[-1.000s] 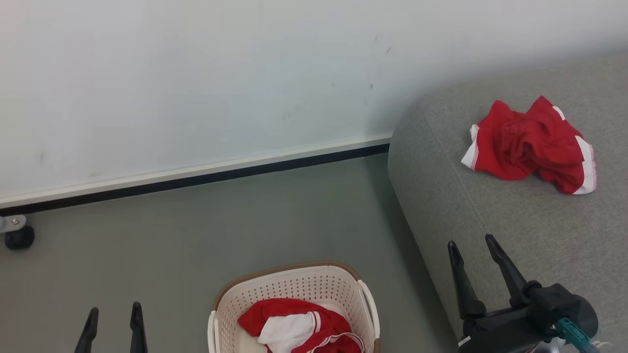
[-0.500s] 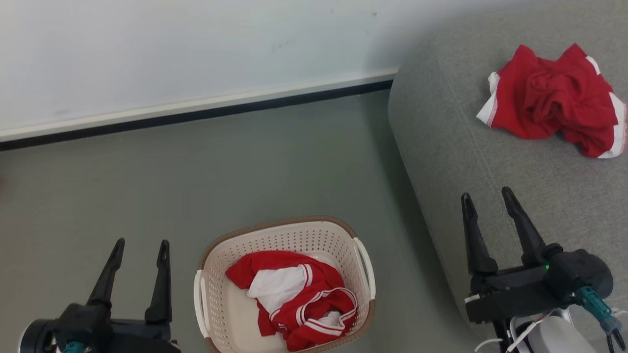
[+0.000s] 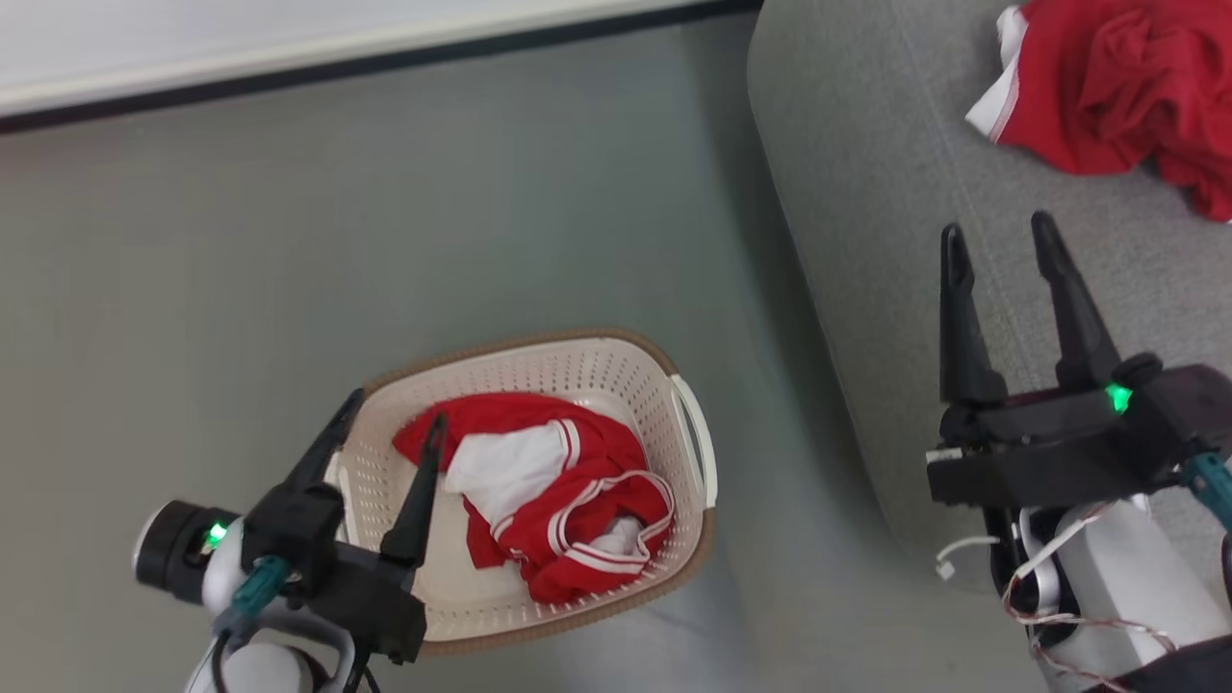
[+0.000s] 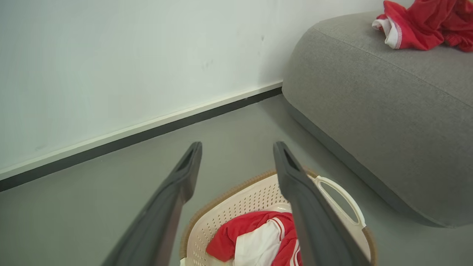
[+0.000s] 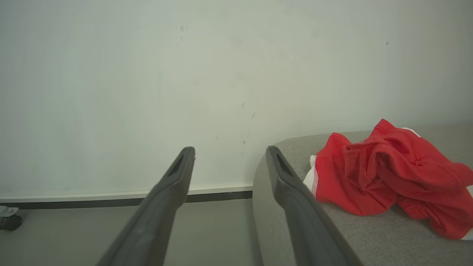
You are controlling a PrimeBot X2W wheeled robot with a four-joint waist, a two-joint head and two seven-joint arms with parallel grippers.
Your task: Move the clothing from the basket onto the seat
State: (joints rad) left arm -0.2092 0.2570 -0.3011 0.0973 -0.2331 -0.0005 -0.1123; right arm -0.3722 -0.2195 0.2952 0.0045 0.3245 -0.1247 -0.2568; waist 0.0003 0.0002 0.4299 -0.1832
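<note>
A cream perforated basket [image 3: 597, 364] with a brown rim stands on the floor and holds crumpled red clothing [image 3: 553, 486] with white trim. My left gripper [image 3: 397, 408] hangs open over the basket's left side, nothing between its fingers; in the left wrist view the basket [image 4: 236, 201] and the clothing [image 4: 251, 236] lie below that gripper [image 4: 237, 147]. A second red garment [image 3: 1116, 91] lies on the grey seat [image 3: 866, 192], also visible as the garment [image 5: 391, 173] in the right wrist view. My right gripper [image 3: 996, 231] stands open above the seat's front edge, empty.
A white wall with a white and black skirting [image 3: 289, 53] runs along the back. Grey floor [image 3: 385, 212] surrounds the basket. A small black caster [image 5: 9, 221] sits by the wall at the far left of the right wrist view.
The head camera has tilted down, so everything has slid up the picture. My left gripper has come over the basket's left side. Both grippers have stayed open.
</note>
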